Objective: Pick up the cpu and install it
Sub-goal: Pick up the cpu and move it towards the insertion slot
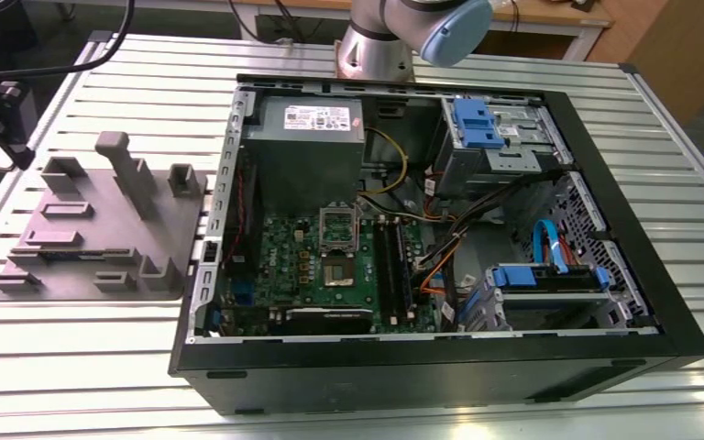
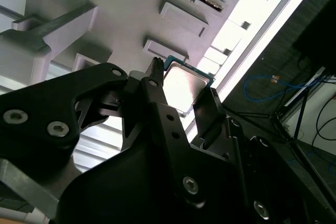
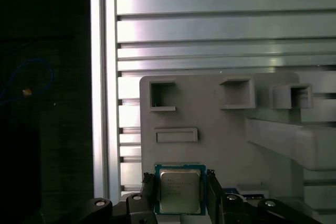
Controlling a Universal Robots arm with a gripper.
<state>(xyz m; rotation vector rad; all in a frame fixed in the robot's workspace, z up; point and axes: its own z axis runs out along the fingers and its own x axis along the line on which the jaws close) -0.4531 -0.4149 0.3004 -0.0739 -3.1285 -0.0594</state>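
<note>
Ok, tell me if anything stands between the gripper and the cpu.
Nothing visible does. In both wrist views the gripper has a finger on each of two opposite edges of the cpu, with nothing between. The grey fixture tray lies beyond it.

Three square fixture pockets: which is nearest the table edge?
The pocket at the fixture's corner, next to the table edge; the other two sit further in.

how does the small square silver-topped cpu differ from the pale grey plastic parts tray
The cpu is small with a shiny metal top; the tray is large, matte grey plastic. The cpu is held between the fingers of the gripper; the tray lies on the slatted table. Both are roughly square.
</note>
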